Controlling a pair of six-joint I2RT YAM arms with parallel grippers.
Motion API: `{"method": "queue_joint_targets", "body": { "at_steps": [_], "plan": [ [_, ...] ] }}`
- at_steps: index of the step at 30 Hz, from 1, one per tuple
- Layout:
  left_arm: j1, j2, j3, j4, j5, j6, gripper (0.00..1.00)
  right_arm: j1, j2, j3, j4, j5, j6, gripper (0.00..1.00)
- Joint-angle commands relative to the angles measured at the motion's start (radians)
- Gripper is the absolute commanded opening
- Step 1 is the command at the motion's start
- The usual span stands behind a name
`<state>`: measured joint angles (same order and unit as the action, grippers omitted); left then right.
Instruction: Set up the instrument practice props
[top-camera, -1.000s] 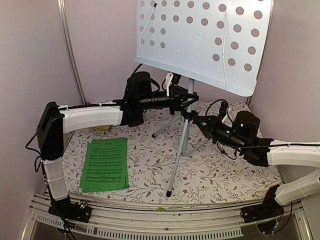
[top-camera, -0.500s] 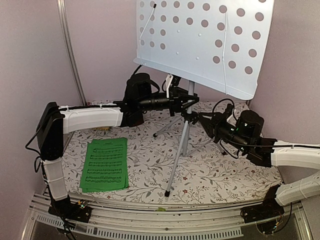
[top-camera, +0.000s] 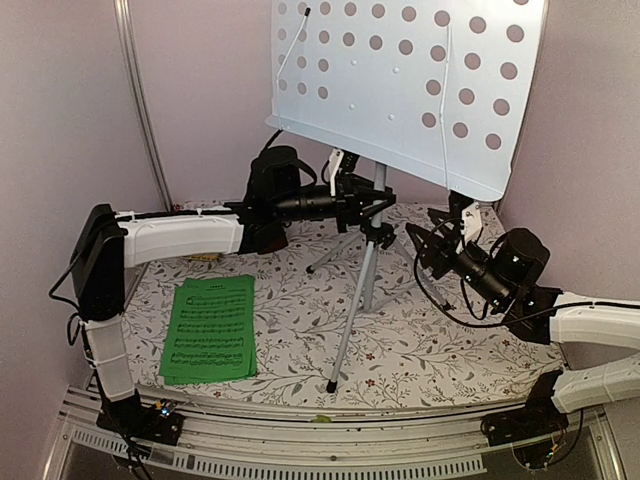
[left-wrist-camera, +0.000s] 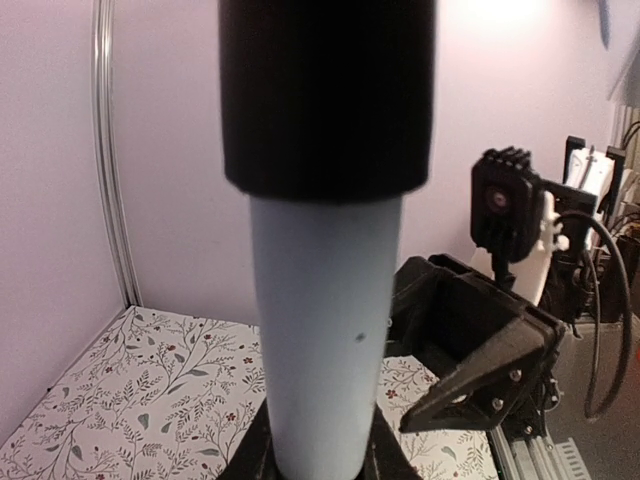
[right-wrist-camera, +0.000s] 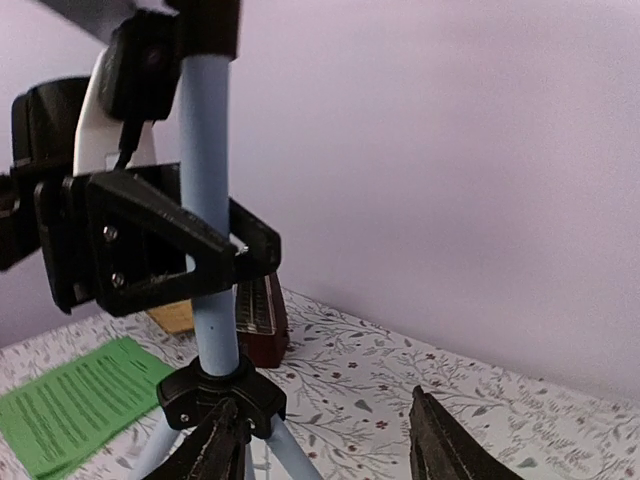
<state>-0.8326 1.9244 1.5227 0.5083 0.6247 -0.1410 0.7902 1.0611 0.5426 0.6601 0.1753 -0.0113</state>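
Top camera looks down from behind; both wrist cameras closely face, seemingly oppositely, the stand pole (left-wrist-camera: 325, 330).

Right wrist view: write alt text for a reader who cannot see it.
The left arm's black fingers clamp the pale blue music stand pole. Behind it sits a reddish-brown metronome; a green booklet lies lower left, and the right arm's fingers stand open below.
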Motion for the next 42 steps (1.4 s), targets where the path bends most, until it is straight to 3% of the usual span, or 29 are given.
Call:
{"method": "queue_joint_targets", "body": {
  "at_steps": [1, 8, 24, 29, 33, 42],
  "plan": [
    [0.017, -0.07, 0.024, 0.085, -0.001, -0.06, 0.0, 0.004, 0.013, -0.012, 0.024, -0.088, -0.531, 0.57],
    [0.017, -0.07, 0.03, 0.081, -0.008, -0.064, 0.0, 0.024, 0.035, -0.003, -0.055, -0.076, -0.879, 0.57],
    [0.015, -0.067, 0.035, 0.077, -0.005, -0.068, 0.0, 0.09, 0.118, 0.075, -0.109, -0.036, -1.107, 0.51],
    [0.015, -0.068, 0.033, 0.075, -0.006, -0.066, 0.0, 0.096, 0.143, 0.095, -0.1, -0.04, -1.112, 0.46],
    [0.015, -0.068, 0.031, 0.076, -0.005, -0.066, 0.0, 0.101, 0.155, 0.095, -0.102, -0.037, -1.071, 0.35],
    [0.015, -0.07, 0.031, 0.071, -0.005, -0.063, 0.0, 0.1, 0.116, 0.066, -0.105, 0.001, -0.732, 0.07]
  ]
}}
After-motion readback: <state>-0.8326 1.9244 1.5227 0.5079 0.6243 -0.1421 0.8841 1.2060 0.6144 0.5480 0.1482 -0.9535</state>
